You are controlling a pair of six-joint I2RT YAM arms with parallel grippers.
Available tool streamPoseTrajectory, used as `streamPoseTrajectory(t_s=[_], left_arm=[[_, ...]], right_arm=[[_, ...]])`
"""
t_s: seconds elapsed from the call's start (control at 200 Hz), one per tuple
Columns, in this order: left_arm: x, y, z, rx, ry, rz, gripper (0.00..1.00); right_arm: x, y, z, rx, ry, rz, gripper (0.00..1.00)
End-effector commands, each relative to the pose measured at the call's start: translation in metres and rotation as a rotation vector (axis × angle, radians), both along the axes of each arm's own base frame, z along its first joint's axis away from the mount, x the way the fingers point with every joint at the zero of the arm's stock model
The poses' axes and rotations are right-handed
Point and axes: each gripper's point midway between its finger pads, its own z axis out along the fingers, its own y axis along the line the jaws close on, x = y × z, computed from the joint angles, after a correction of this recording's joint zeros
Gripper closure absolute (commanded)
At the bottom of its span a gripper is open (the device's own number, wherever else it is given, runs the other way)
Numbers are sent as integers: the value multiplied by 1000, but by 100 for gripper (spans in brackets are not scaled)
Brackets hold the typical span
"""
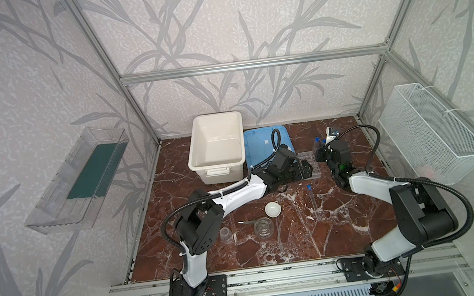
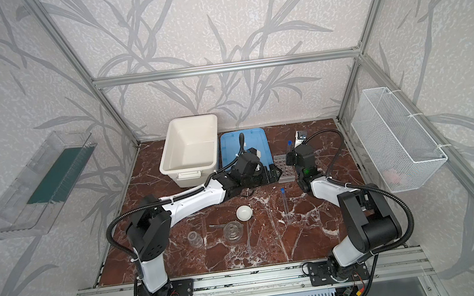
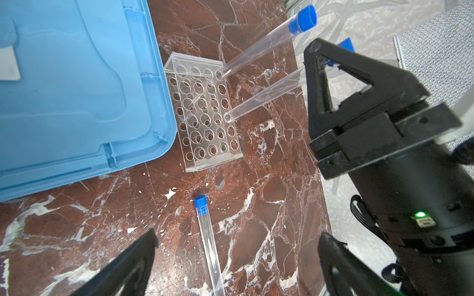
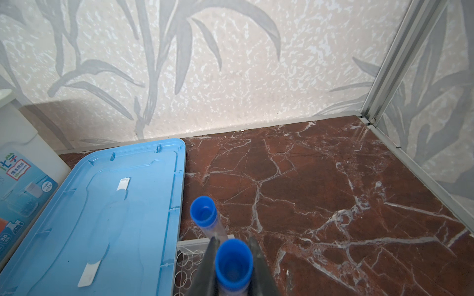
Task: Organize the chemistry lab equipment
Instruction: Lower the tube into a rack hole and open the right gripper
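**Clerk:** Largest lots first?

**Checker:** One tub (image 1: pixel 217 174), white plastic, open, at the back of the marble table (image 1: pixel 347 227). One lid (image 1: pixel 260 146), blue, lying flat just to the right of the tub.

**Clerk:** The rack?

**Checker:** One rack (image 3: pixel 205 115), clear acrylic with a grid of round holes. It stands on the table just beside the lid's right edge.

**Clerk:** Grippers?

**Checker:** Two. The left gripper (image 3: pixel 237 234) hangs over the table near the rack, jaws wide apart with nothing between them. The right gripper (image 4: pixel 233 239) has its jaws clamped on a tube just under the cap.

**Clerk:** Tubes, counted.

**Checker:** Three test tubes, all long, clear and blue-capped.
- Held tube (image 3: pixel 264 100): tilted, lower end at an edge hole of the rack. I cannot tell whether it has gone in.
- Leaning tube (image 3: pixel 259 43): lower end in a corner hole of the rack, cap up.
- Loose tube (image 1: pixel 313 201): flat on the table in front of the rack, cap toward it.

**Clerk:** Small items?

**Checker:** Two glass vessels, small and clear, standing at the front of the table well apart from the rack. One (image 1: pixel 226 234) is by the left arm and the other (image 1: pixel 263 228) is near the dish. One dish (image 1: pixel 273 209), small, round and white. One pair of tweezers (image 1: pixel 246 222), metal, lying between the two vessels.
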Motion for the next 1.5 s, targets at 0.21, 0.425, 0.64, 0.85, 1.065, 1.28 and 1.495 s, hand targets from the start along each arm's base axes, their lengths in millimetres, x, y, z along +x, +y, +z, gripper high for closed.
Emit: streamPoseTrajectory(t_s=[0.21,0.425,0.64,0.85,1.065,1.28,1.495], left_arm=[[-1,-4,-6,-5,9,-7,1],[-1,-5,-5,-9,8,-10,1],[-2,-2,-6,-3,8,-6,1],[-2,-4,-11,-1,19,-10,1],[-1,-7,-12,-9,22,-12,1],[-1,-8,-12,-8,21,-17,1],[-2,-7,-14,-6,24,-18,1]], right_arm=[[-3,-6,26,25,-73,-31,87],[-3,-7,35,10,-82,-29,87],[11,-5,19,5,-77,-32,87],[15,-5,19,17,-88,-42,87],[3,-6,39,22,-99,-33,87],[8,-8,40,20,-122,-46,87],[14,-7,30,25,-123,-56,87]])
